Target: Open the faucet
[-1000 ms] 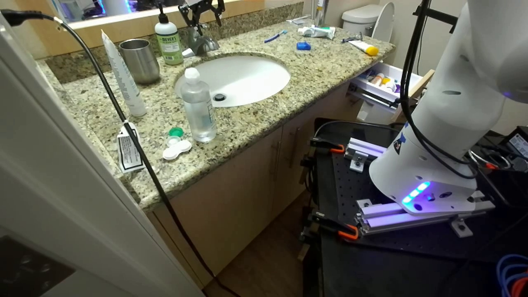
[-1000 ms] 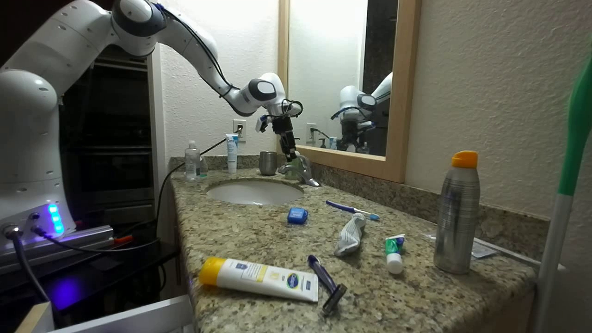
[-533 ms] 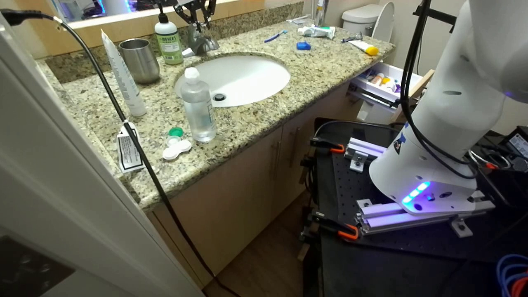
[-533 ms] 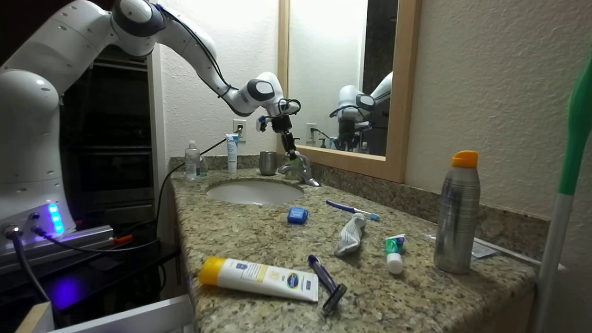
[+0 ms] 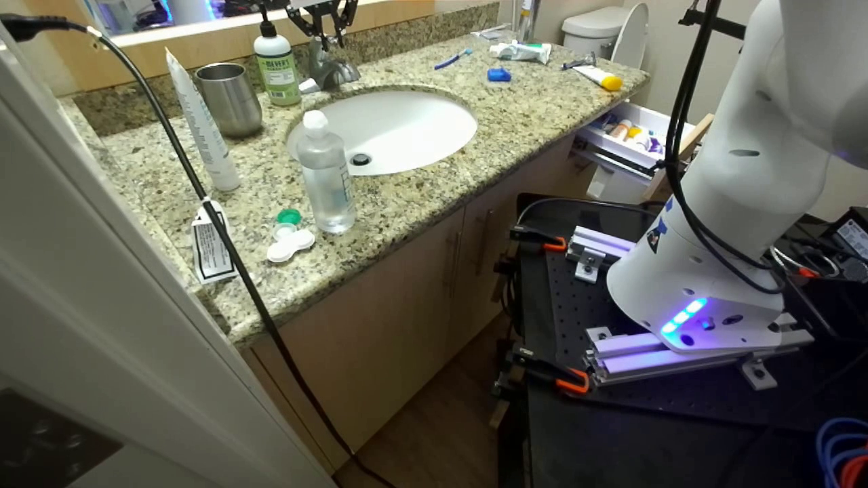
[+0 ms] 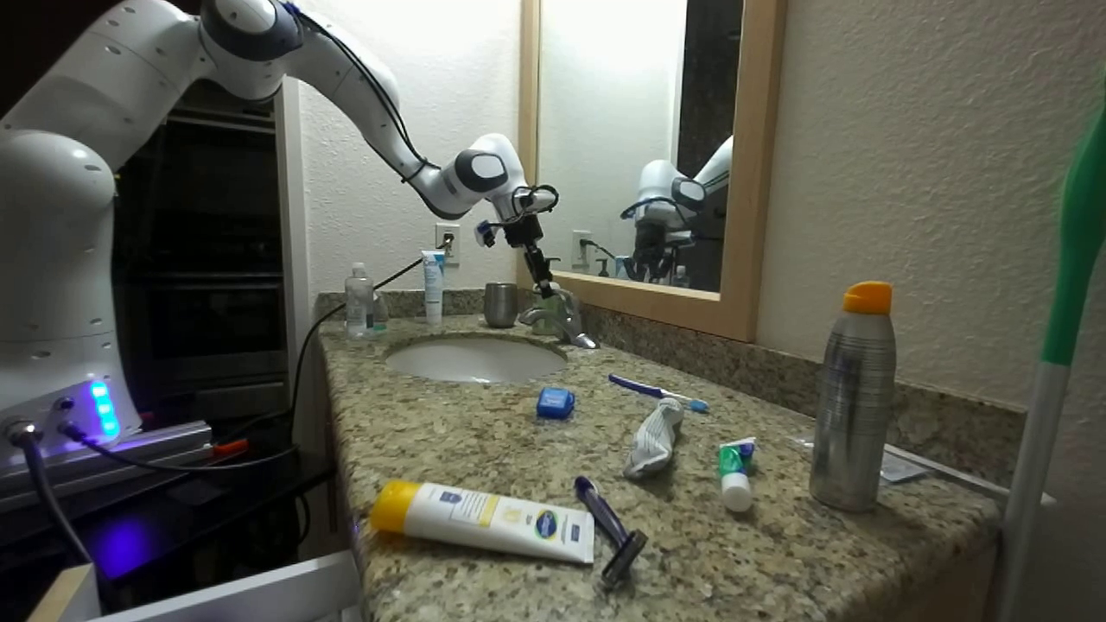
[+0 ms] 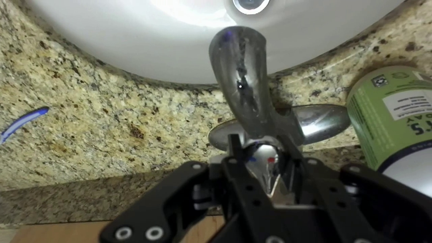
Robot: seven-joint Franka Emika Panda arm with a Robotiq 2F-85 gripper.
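The grey metal faucet (image 7: 243, 79) stands at the back rim of the sink, its curved spout reaching over the basin in the wrist view. Its lever handle (image 7: 266, 157), with a blue and a red mark, sits between the two black fingers of my gripper (image 7: 260, 145). The jaws are shut on this handle, one finger along each side. In both exterior views the gripper (image 6: 544, 289) comes down from above onto the top of the faucet (image 5: 331, 73). Where exactly the pads touch the handle is partly hidden by the fingers.
A green-labelled soap bottle (image 5: 278, 68) stands right beside the faucet. A steel cup (image 5: 230, 102) and a clear bottle (image 5: 325, 176) are farther along the counter. The wood-framed mirror (image 6: 639, 298) rises close behind the gripper. A blue toothbrush (image 6: 657, 391) lies across the sink's far side.
The jaws have closed from wide apart onto the faucet's handle. The gripper has shifted slightly left in an exterior view, and the arm has drawn back a little toward its base.
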